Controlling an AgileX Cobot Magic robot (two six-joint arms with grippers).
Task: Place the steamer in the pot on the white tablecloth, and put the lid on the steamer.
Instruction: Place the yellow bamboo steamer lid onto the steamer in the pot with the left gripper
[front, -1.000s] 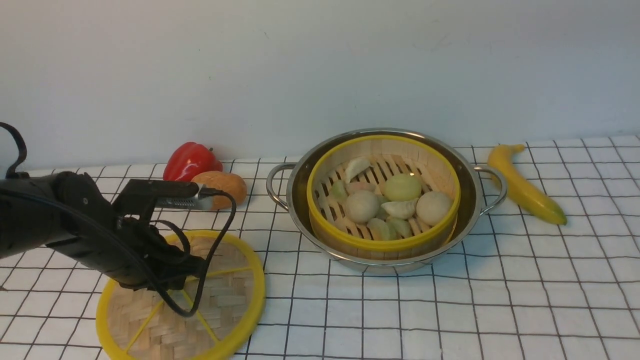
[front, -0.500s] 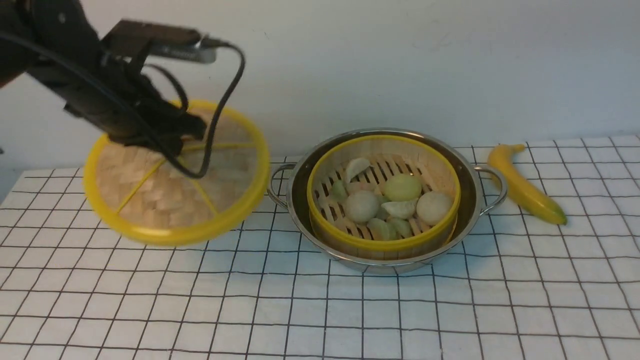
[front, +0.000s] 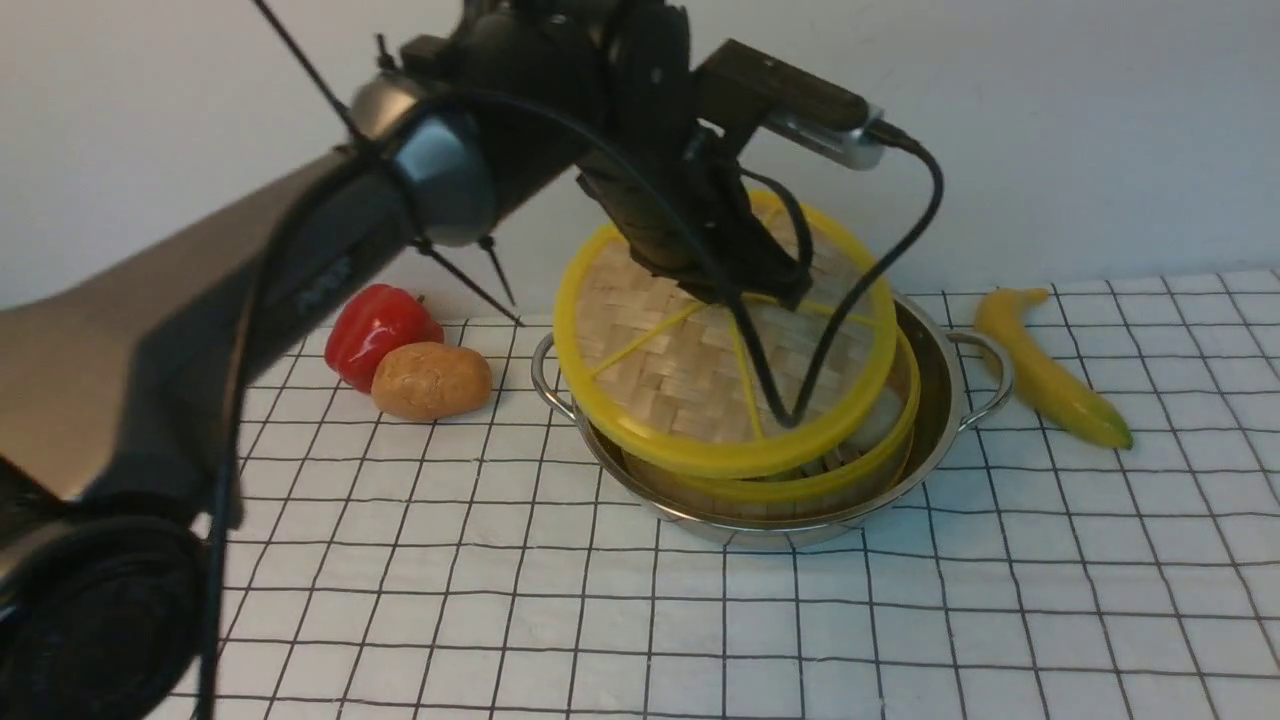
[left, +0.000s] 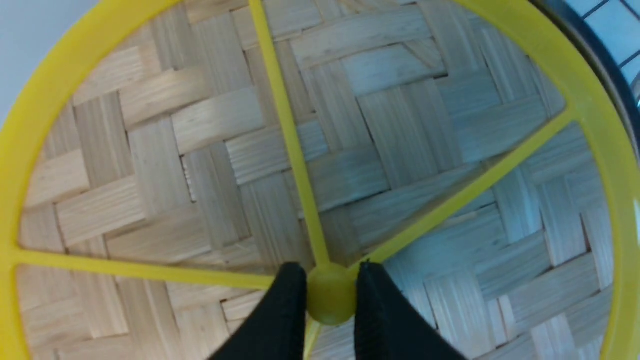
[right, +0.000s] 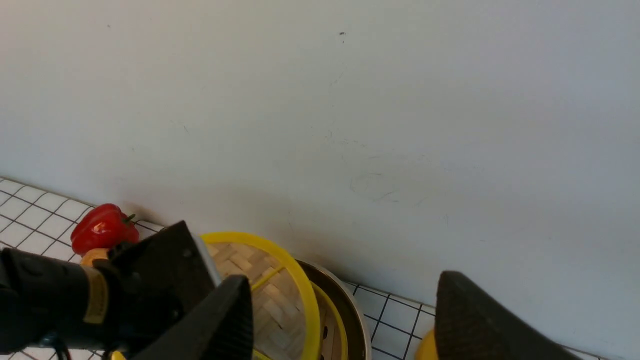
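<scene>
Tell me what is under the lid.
The steamer, seated in the pot. Only its front rim and part of one pale bun show; the lid covers the rest of its inside.

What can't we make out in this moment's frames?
- Contents of the steamer: front view, covered by the tilted lid and the left arm.
- Whether the lid's far edge touches the steamer: front view, behind the arm.
- The left gripper: front view, behind wrist and cables; its wrist view shows it shut on the lid's hub.
- The right gripper: absent from the front view; open, cut off by its wrist view's bottom edge.
</scene>
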